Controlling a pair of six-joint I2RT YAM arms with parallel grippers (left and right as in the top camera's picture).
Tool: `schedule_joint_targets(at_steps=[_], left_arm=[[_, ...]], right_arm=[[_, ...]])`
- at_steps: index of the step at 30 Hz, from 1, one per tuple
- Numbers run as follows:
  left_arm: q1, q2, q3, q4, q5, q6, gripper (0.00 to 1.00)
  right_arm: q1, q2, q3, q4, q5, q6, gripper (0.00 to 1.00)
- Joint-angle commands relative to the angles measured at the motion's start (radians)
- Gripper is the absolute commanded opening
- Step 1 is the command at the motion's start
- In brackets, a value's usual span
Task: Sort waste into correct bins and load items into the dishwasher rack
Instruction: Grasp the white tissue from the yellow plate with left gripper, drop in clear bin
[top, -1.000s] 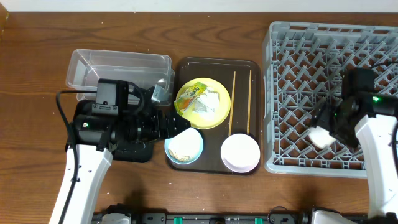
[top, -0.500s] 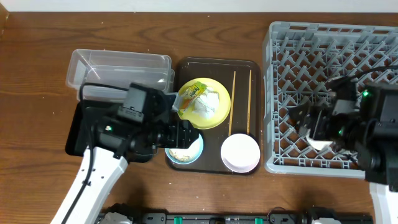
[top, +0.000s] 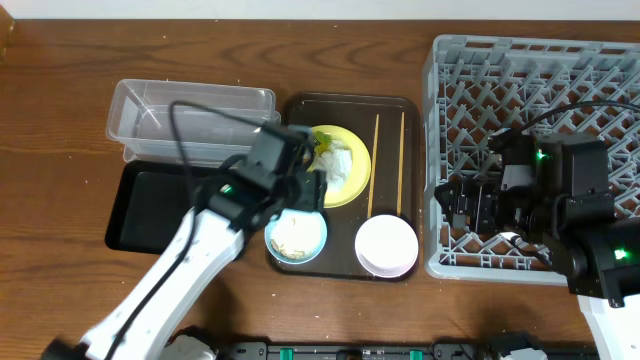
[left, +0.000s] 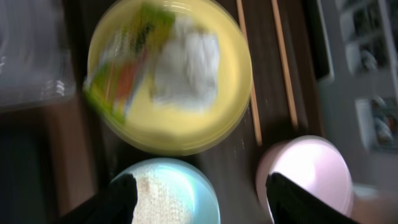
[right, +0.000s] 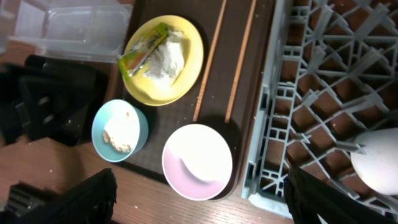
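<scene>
The yellow plate (left: 174, 124) sits on the brown tray and holds the green-yellow wrapper (left: 124, 62) and crumpled white paper (left: 186, 62). The light blue bowl (left: 165, 193) with pale crumbs is below it, and the pink-white bowl (left: 305, 174) is to its right. Two chopsticks (left: 249, 74) lie beside the plate. My left gripper (left: 205, 205) is open and empty above the plate and blue bowl (top: 296, 238). My right gripper (right: 199, 205) is open and empty over the left edge of the grey rack (top: 530, 60), to the right of the pink-white bowl (right: 198, 162).
The clear tub (top: 190, 110) and the black tray (top: 150, 205) stand left of the brown tray (top: 345, 100). A white rounded object (right: 376, 162) lies in the rack. Bare wooden table surrounds everything.
My left arm has swung right from over the black tray to over the plate and blue bowl. My right arm has moved left, away from the white object in the rack.
</scene>
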Motion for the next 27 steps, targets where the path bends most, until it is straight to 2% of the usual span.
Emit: schedule_joint_targets(at_steps=[1,5,14,17,21,27], left_arm=[[-0.014,0.103,0.008,0.077,-0.053,0.063,0.69],[-0.016,0.19,0.014,0.115,-0.042,0.063,0.59],[-0.027,0.191,0.014,0.177,-0.035,0.054,0.58],[-0.049,0.203,0.01,0.198,-0.08,0.109,0.58],[-0.059,0.273,0.01,0.244,-0.148,0.149,0.59],[-0.052,0.422,0.01,0.32,-0.145,0.154,0.59]], right_arm=[[0.008,0.001,-0.001,-0.014,0.028,0.027,0.86],[0.008,0.001,-0.001,-0.033,0.028,0.027,0.87],[0.008,0.002,-0.001,-0.054,0.047,0.027,0.89],[0.008,0.002,-0.001,-0.057,0.047,0.027,0.89],[0.008,0.002,-0.001,-0.058,0.046,0.028,0.89],[0.008,0.002,-0.001,-0.058,0.046,0.028,0.89]])
